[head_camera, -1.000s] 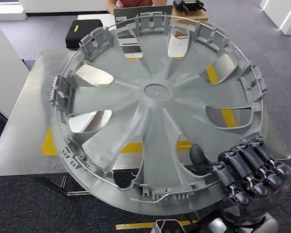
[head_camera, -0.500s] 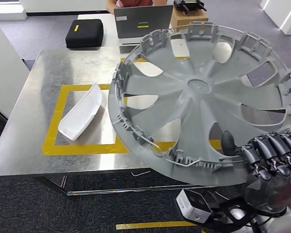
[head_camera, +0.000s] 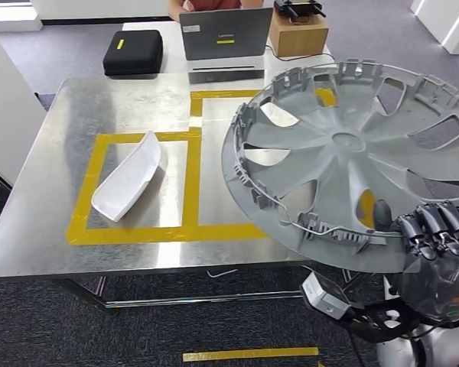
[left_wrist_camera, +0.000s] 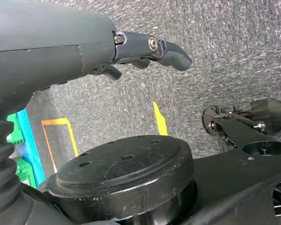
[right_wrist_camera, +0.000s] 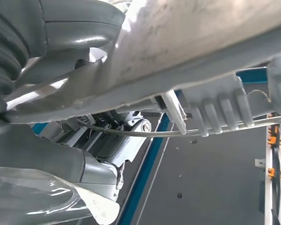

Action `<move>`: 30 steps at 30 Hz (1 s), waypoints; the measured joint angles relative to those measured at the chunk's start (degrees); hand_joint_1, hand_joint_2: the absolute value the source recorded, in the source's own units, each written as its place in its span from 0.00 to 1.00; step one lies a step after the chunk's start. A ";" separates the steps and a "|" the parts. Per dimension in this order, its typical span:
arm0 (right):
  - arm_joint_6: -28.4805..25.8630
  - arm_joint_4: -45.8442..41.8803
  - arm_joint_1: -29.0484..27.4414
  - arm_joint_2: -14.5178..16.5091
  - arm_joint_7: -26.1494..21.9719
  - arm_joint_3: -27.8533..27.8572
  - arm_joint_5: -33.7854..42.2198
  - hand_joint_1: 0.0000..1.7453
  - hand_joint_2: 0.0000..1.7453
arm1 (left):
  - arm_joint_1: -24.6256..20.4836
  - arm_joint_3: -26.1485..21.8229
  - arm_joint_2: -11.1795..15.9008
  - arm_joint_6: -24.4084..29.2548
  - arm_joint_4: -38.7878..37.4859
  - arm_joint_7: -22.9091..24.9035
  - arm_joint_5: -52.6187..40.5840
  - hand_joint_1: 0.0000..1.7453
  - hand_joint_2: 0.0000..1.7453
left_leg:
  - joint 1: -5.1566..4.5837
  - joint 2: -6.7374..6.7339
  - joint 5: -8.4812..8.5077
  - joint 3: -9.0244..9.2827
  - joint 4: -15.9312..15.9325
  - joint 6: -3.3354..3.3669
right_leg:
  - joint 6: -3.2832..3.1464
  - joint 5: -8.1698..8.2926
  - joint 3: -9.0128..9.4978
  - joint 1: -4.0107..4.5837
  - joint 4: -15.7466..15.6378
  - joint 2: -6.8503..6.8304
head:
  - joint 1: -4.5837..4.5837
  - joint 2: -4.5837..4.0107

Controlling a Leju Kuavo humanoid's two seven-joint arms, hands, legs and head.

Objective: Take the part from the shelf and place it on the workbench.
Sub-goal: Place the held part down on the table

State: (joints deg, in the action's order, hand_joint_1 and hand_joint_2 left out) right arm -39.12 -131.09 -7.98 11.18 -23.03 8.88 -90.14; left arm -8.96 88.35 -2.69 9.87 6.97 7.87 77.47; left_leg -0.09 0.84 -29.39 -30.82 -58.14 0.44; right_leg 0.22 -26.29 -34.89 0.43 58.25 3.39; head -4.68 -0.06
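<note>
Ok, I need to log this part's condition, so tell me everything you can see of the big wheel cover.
The wheel cover is a large round disc of matte grey plastic, seen from its inner side: broad spokes fan from a small central hub, with cut-out windows between them. Ribbed clips and a thin wire ring run round the rim. It is tilted, held over the right end of the metal table. The right hand grips its near rim, thumb through a window.

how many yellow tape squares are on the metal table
2: one on the left around the white part, one beside it, mostly covered by the wheel cover. More may be hidden.
</note>
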 joint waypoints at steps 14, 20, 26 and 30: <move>0.00 6.13 0.14 -1.19 -1.53 8.22 0.00 1.00 1.00 | 0.10 0.02 0.01 -0.02 0.00 -0.09 0.69 0.00 1.00 | 0.00 0.00 -0.01 -0.04 0.00 0.01 | 0.00 0.00 -0.03 -0.01 0.00 -0.01 | 0.00 0.00; 0.00 9.50 0.71 -1.71 -4.21 11.35 0.00 1.00 1.00 | 0.11 0.13 0.03 -0.04 0.00 -0.09 0.73 0.00 1.00 | 0.00 0.01 -0.01 -0.06 0.01 0.02 | 0.00 0.00 -0.05 -0.01 0.00 -0.02 | -0.01 0.00; 0.00 12.62 1.94 -2.35 -8.84 13.47 -0.02 1.00 1.00 | 0.10 0.20 0.08 -0.32 0.00 -0.09 0.52 0.00 1.00 | 0.00 0.03 -0.01 -0.08 0.01 0.02 | 0.00 0.00 -0.07 -0.01 0.00 -0.08 | -0.01 0.00; 0.00 14.84 3.45 -3.31 -12.94 14.33 -0.02 1.00 1.00 | 0.06 0.20 0.13 -0.70 0.00 -0.09 -0.11 0.00 1.00 | 0.00 0.03 -0.01 -0.09 0.01 0.02 | 0.00 0.00 -0.07 -0.01 0.00 -0.08 | 0.00 0.01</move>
State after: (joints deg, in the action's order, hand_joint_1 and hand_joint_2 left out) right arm -39.12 -116.25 -4.53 7.87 -35.97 23.21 -90.16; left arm -8.91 88.54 -2.56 9.17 6.97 7.78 77.36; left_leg -0.09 0.87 -29.39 -30.90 -58.13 0.46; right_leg 0.22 -26.29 -34.96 0.42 58.24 3.31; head -4.68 -0.05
